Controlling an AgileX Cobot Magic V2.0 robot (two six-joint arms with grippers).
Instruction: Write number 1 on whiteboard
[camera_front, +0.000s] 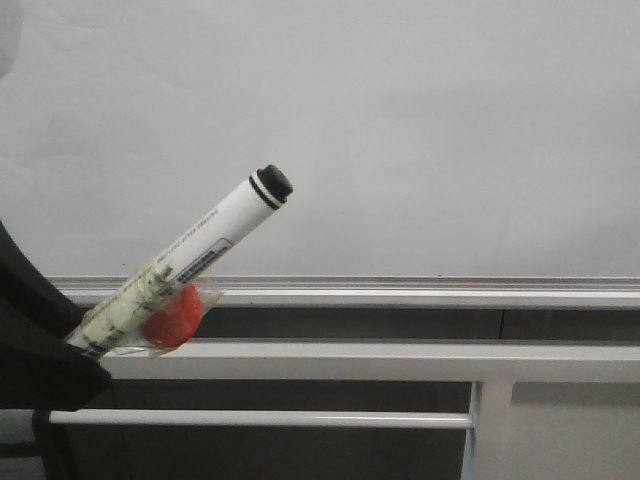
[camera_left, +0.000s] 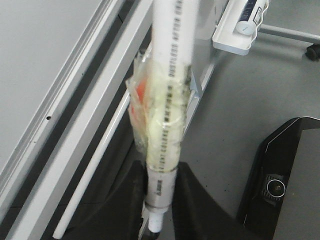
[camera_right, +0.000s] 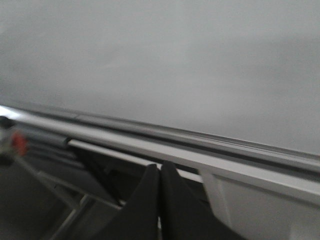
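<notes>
Glossy white whiteboard (camera_front: 400, 120) fills the background of the front view, blank, no number 1 on it yet as far as the frames show; silver rail along its lower edge (camera_front: 400, 292), white frame bars (camera_front: 350, 360) below. Count: one whiteboard, one marker pen (camera_front: 215, 235), one red lump (camera_front: 172, 318) strapped to the pen under clear tape, two arms. Left gripper (camera_left: 159, 200) has its dark fingers (camera_left: 192, 210) pinching the pen near its writing tip, the barrel running up between them; front view shows the pen leaning up and to the right from the lower left, blunt black rear end (camera_front: 274, 182) in front of the board's lower part, contact with the surface not discernible. Right gripper (camera_right: 160, 200) has fingers pressed together, nothing between them, pointed toward the rail and board. A white tray (camera_left: 235, 35) with another capped pen-like object sits off on the floor side in the left wrist view. Handling, as judgement: the pen is light and stiff, a smooth plastic barrel likely slippery, so the tape wrap probably adds grip; held far forward, the tip has a short lever but may still skid on the slick board. Board is rigid and hard, wants light even pressure only; too much push could twist the pen in the fingers
</notes>
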